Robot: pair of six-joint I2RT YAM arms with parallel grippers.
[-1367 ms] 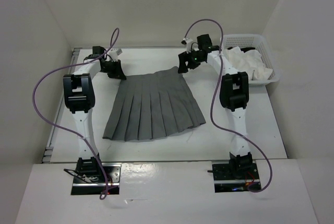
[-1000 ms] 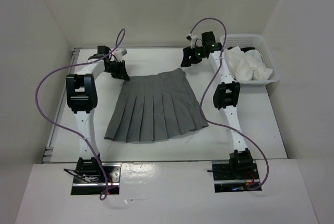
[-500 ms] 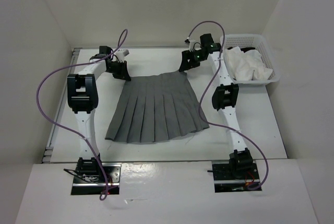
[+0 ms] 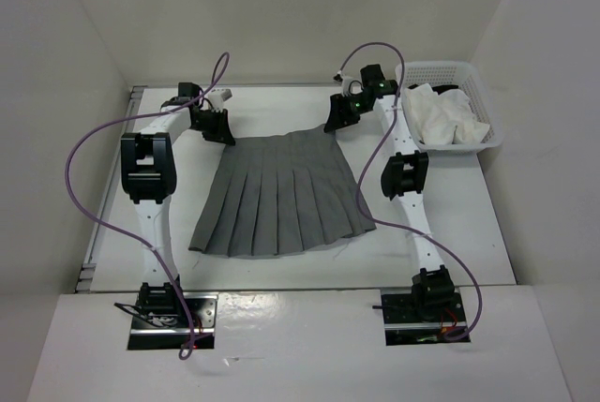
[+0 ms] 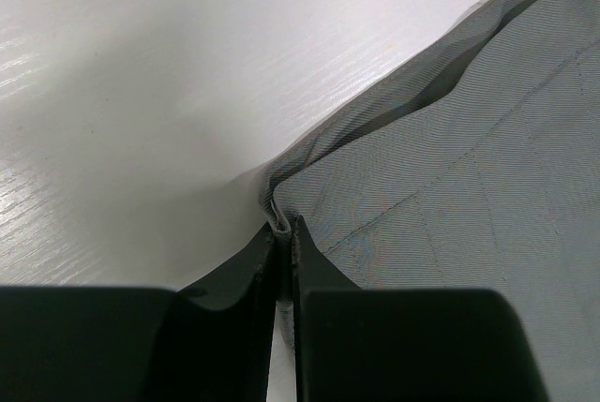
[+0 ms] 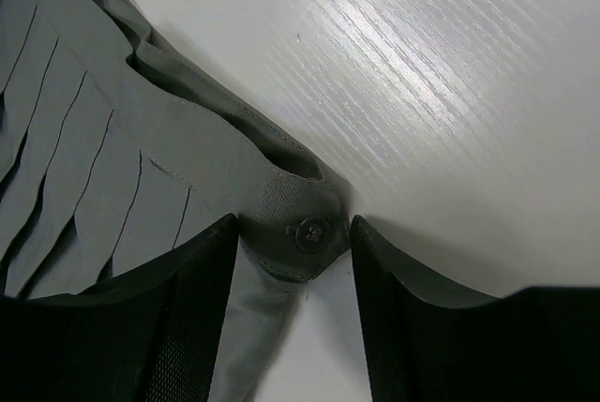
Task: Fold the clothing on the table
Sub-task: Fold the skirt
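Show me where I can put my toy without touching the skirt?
Bare table between the right arm and the right wall, nearer than the basket. A thin strip between the hem of the skirt and the arm bases. Crowded at the waistband, by the left gripper and right gripper.

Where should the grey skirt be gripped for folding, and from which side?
The skirt at its two waistband corners, each from its outer side. That narrow far edge lies flat; the left gripper pinches one corner, the right gripper straddles the buttoned one.

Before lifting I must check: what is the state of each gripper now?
Left gripper: closed, pinching the pleated skirt at its waistband corner.
Right gripper: open, straddling the buttoned corner.
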